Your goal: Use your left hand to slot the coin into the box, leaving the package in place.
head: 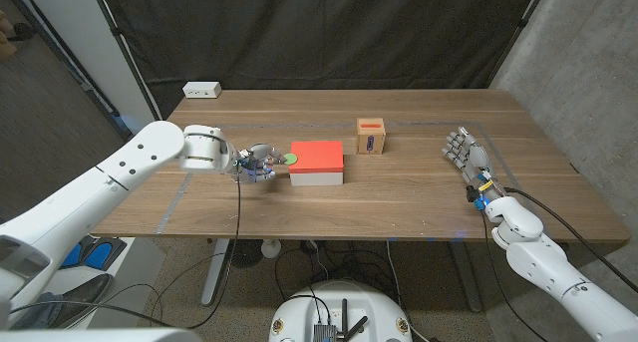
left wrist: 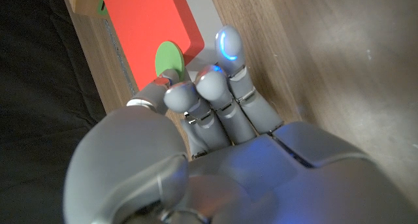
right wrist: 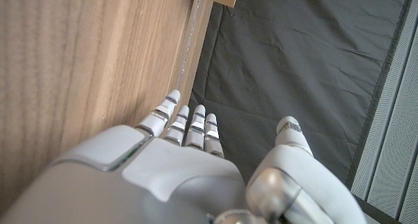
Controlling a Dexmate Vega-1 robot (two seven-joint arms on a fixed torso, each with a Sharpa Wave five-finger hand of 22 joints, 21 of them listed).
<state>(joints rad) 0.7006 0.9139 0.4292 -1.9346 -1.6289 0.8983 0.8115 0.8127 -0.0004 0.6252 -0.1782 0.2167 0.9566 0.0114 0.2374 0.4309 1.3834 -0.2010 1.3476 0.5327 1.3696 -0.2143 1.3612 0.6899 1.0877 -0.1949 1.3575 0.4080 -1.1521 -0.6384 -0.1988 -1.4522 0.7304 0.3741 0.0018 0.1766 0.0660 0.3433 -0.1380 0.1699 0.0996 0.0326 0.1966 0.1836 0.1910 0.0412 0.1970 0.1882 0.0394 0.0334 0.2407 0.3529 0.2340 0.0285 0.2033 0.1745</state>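
While my left hand (head: 256, 166) pinches the green coin (left wrist: 169, 56) beside the red package (head: 317, 158), my right hand (head: 467, 155) waits above the counter (head: 419, 207), fingers apart, near the box (head: 372, 137).

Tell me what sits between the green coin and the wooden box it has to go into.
The red-topped package lies between them. The left robot hand has its fingers at the green coin by the package's left end; the wooden box stands beyond its far right corner. The coin would likely need lifting over the package.
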